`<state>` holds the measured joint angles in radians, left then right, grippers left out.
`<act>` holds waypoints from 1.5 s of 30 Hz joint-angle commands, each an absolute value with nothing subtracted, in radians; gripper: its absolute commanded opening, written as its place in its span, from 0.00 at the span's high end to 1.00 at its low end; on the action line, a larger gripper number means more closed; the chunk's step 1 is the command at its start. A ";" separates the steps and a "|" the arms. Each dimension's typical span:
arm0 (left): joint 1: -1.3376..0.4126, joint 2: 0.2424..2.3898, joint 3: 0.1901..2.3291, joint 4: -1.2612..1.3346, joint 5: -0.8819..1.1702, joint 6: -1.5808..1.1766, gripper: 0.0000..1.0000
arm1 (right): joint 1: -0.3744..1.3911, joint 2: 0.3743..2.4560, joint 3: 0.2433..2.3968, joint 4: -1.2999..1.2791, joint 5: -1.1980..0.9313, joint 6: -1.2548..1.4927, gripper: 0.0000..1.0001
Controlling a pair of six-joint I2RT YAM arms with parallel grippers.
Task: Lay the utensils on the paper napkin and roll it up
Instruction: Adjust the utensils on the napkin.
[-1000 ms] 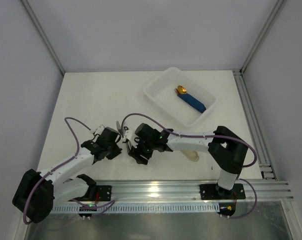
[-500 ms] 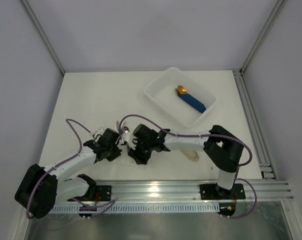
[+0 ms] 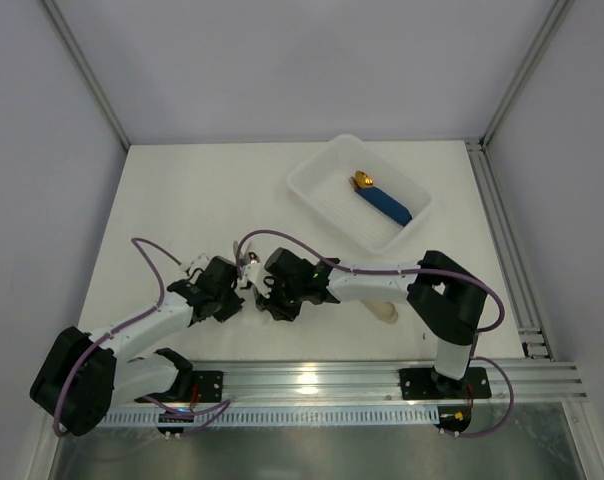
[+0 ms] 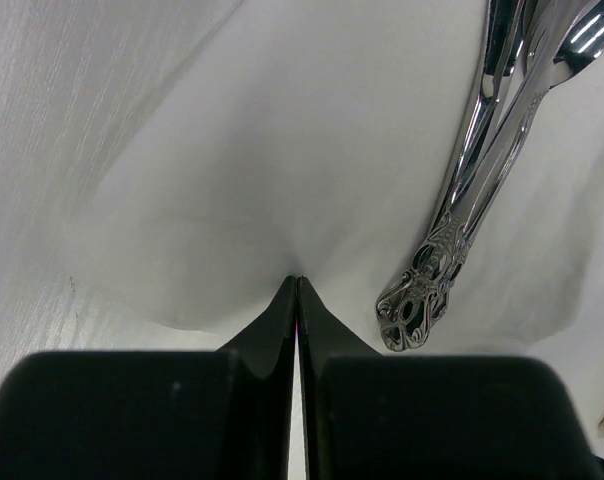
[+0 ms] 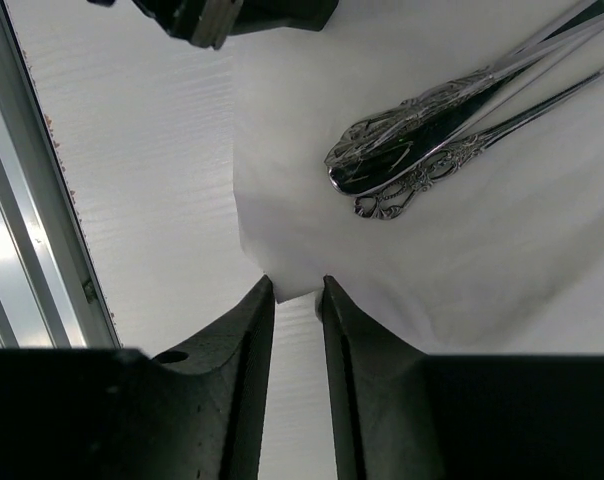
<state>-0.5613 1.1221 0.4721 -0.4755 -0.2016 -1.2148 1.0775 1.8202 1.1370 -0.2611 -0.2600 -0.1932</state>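
The utensils lie on the paper napkin (first half done), my left gripper pinches its edge tight, my right gripper straddles a corner, jaws narrowly apart, and the rolling remains.

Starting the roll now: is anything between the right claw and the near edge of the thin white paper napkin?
Nothing visible. The right claw straddles a corner of the thin white paper napkin, jaws apart. The shiny silver metal utensils lie farther up the sheet, clear of it.

Left hand and right hand sit close together; blue-handled piece lies in tray.
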 commanded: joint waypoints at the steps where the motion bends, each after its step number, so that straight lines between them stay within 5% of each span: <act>1: -0.565 1.147 0.456 -0.482 -0.229 -1.207 1.00 | 1.085 1.806 1.195 -0.167 -0.253 -0.204 0.74; 5: -0.564 1.152 0.457 -0.489 -0.238 -1.209 1.00 | 1.085 1.809 1.210 -0.163 -0.270 -0.195 0.88; 11: -0.563 1.144 0.468 -0.543 -0.276 -1.221 1.00 | 1.085 1.845 1.284 -0.215 -0.281 -0.180 0.93; 45: -0.563 1.144 0.497 -0.554 -0.256 -1.178 1.00 | 1.060 2.009 1.627 -0.293 -0.337 -0.089 0.96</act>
